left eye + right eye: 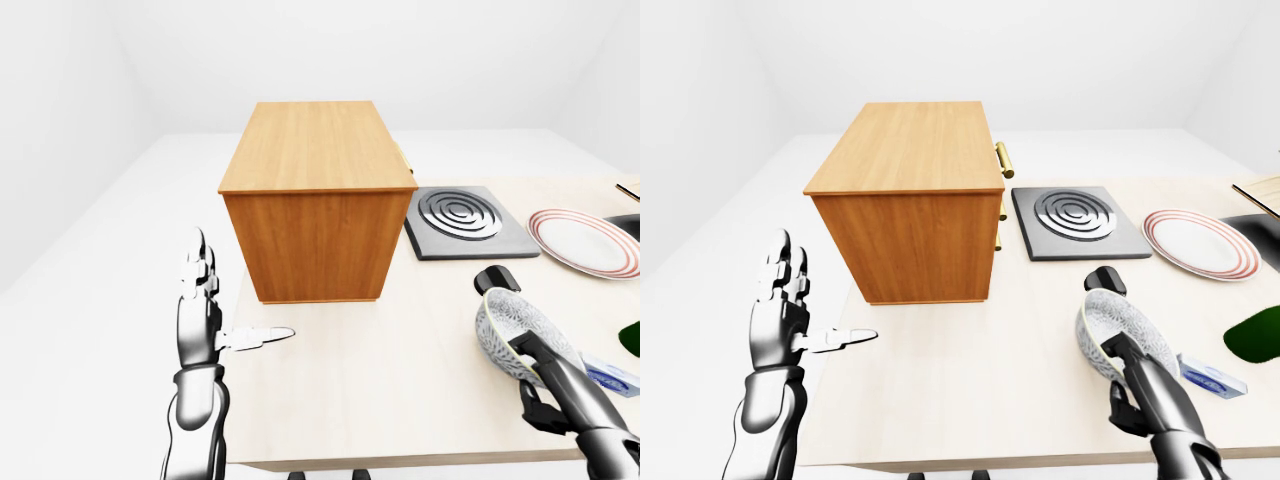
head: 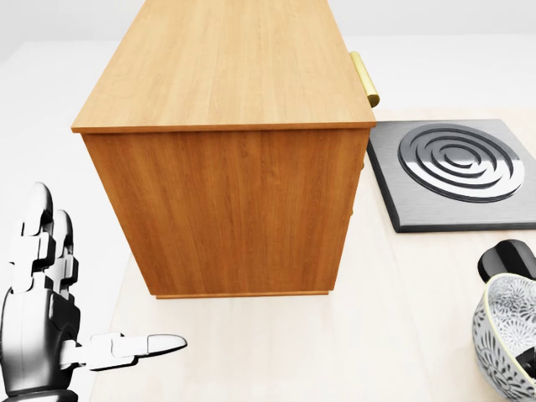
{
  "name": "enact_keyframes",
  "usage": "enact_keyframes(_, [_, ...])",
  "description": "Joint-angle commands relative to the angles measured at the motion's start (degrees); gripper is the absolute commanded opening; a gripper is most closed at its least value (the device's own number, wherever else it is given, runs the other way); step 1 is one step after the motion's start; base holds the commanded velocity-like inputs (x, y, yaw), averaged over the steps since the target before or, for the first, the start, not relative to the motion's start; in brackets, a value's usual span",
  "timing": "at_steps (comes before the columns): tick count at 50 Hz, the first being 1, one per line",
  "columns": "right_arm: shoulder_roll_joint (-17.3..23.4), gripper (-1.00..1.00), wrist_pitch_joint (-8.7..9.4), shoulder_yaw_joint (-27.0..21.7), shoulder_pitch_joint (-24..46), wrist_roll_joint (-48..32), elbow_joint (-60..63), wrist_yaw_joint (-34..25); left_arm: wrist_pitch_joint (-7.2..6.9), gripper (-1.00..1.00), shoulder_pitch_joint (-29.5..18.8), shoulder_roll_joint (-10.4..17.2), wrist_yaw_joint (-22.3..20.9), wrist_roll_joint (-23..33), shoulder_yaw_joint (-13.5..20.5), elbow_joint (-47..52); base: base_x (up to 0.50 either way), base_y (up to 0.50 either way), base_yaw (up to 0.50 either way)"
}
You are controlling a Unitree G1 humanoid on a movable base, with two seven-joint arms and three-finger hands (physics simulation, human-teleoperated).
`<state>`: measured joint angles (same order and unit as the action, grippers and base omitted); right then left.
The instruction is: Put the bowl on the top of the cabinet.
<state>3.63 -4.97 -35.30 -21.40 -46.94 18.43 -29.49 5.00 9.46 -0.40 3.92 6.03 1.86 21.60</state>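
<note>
- Right hand (image 1: 1137, 385) grips the tilted bowl (image 1: 1118, 334) at lower right, above the table (image 1: 970, 390)
- Left hand (image 1: 785, 315) spread wide, lower left
- Cabinet (image 1: 315, 195) at centre

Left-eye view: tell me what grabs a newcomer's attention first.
The tall wooden cabinet dominates the centre, standing on the pale table. At lower right, the right hand grips a patterned bowl, tilted on its side above the table. The left hand stands open at lower left, fingers up and thumb pointing toward the cabinet.
</note>
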Motion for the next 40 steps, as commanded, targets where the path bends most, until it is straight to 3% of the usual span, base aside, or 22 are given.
enact_keyframes(1, [-0.5, -1.00, -0.03, -7.3, 5.1, 14.4, 23.8, -10.5, 0.00, 1.00, 0.1, 0.0, -0.3, -0.1, -0.2, 0.3, 0.00, 0.00, 0.00])
enact_keyframes(7, [8.1, -1.00, -0.03, -12.3, 14.9, 22.7, 38.1, -10.5, 0.00, 1.00, 0.4, 0.0, -0.5, -0.2, -0.3, 1.3, 0.00, 0.00, 0.00])
enact_keyframes(9, [13.5, -1.00, 6.34, -13.1, 19.5, 24.5, 41.3, -10.5, 0.00, 1.00, 0.5, 0.0, -0.6, -0.2, -0.3, 1.3, 0.00, 0.00, 0.00])
enact_keyframes(11, [16.6, -1.00, 9.79, -12.9, 22.1, 24.4, 41.6, -10.5, 0.00, 1.00, 0.5, 0.0, -0.6, -0.2, -0.3, 0.9, 0.00, 0.00, 0.00])
enact_keyframes(12, [19.5, -1.00, 9.97, -11.0, 24.8, 22.3, 41.1, -10.5, 0.00, 1.00, 0.5, 0.0, -0.6, -0.2, -0.4, 0.9, 0.00, 0.00, 0.00])
enact_keyframes(15, [24.2, -1.00, 9.97, -7.6, 28.7, 18.8, 37.4, -10.5, 0.00, 1.00, 0.6, 0.0, -0.7, -0.2, -0.4, 1.2, 0.00, 0.00, 0.00])
enact_keyframes(20, [33.7, -1.00, 9.97, 2.1, 40.0, 12.2, 21.7, -10.5, 0.00, 1.00, 0.5, 0.0, -0.8, -0.3, -0.3, 1.1, 0.00, 0.00, 0.00])
enact_keyframes(25, [38.7, -1.00, 9.97, 11.4, 51.8, 6.6, 2.8, -10.5, 0.00, 1.00, 0.2, 0.0, -0.7, -0.3, -0.3, 0.6, 0.00, 0.00, 0.00])
enact_keyframes(28, [39.3, -1.00, 9.28, 15.6, 58.8, 4.8, -6.5, -10.5, 0.00, 1.00, 0.2, 0.0, -0.7, -0.3, -0.3, 0.3, 0.00, 0.00, 0.00])
enact_keyframes(31, [39.1, -1.00, 4.95, 21.2, 69.3, 1.1, -22.0, -9.8, 0.00, 1.00, 0.1, 0.0, -0.7, -0.3, -0.3, -0.2, 0.00, 0.00, 0.00])
enact_keyframes(33, [38.6, -1.00, 2.54, 23.0, 74.5, -0.9, -30.0, -7.1, 0.00, 1.00, 0.1, 0.0, -0.7, -0.3, -0.3, -0.2, 0.00, 0.00, 0.00])
enact_keyframes(34, [38.5, -1.00, 0.25, 25.4, 81.5, -3.0, -39.4, -3.3, 0.00, 1.00, 0.4, 0.0, -0.7, -0.3, -0.4, 0.8, 0.00, 0.00, 0.00])
enact_keyframes(40, [34.5, -1.00, -0.03, 31.9, 106.7, -11.0, -77.8, 12.7, 0.00, 1.00, -0.1, 0.0, -0.5, -0.3, -0.2, -0.1, 0.00, 0.00, 0.00])
